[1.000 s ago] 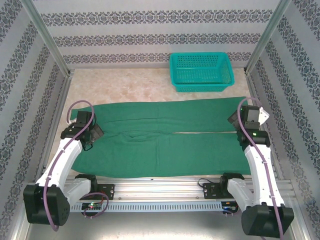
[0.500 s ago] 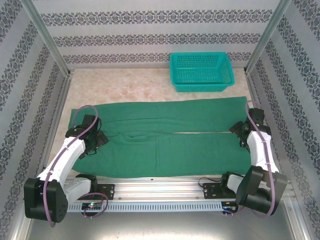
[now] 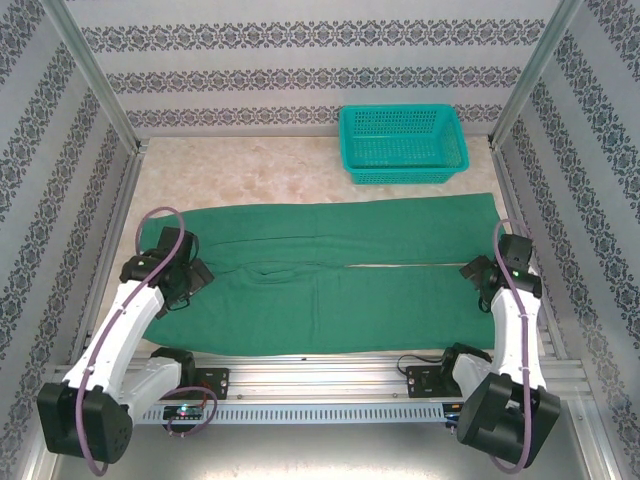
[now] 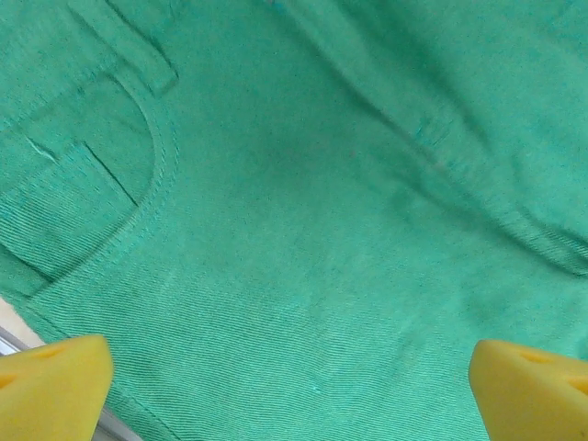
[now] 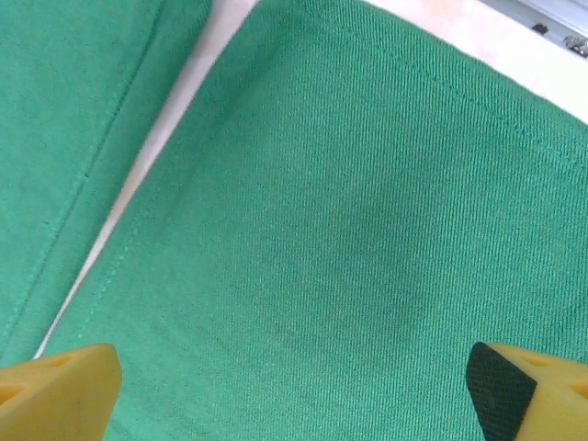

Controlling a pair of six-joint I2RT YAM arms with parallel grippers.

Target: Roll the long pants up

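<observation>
The long pants [image 3: 370, 305] lie flat across the table, dark green, waist at the left and both legs running right. My left gripper [image 3: 192, 274] hangs open low over the waist end. In the left wrist view its yellow fingertips [image 4: 48, 384] stand wide apart over the cloth beside a pocket [image 4: 87, 188], and the left gripper [image 4: 294, 395] has nothing between them. My right gripper [image 3: 476, 272] is open over the hem end of the near leg. Close above the cloth, the right gripper [image 5: 294, 395] holds nothing, and the pale gap between the legs [image 5: 175, 119] shows at upper left.
A teal mesh basket [image 3: 396, 108] stands at the back right, beyond the pants. Patterned walls close in the left, right and back sides. Bare beige table [image 3: 250, 170] lies between the pants and the back wall. The arm bases sit on the metal rail [image 3: 320, 380] at the near edge.
Both grippers have moved slightly toward the near edge over the pants. The right arm has folded lower over the leg end. The pants have not moved.
</observation>
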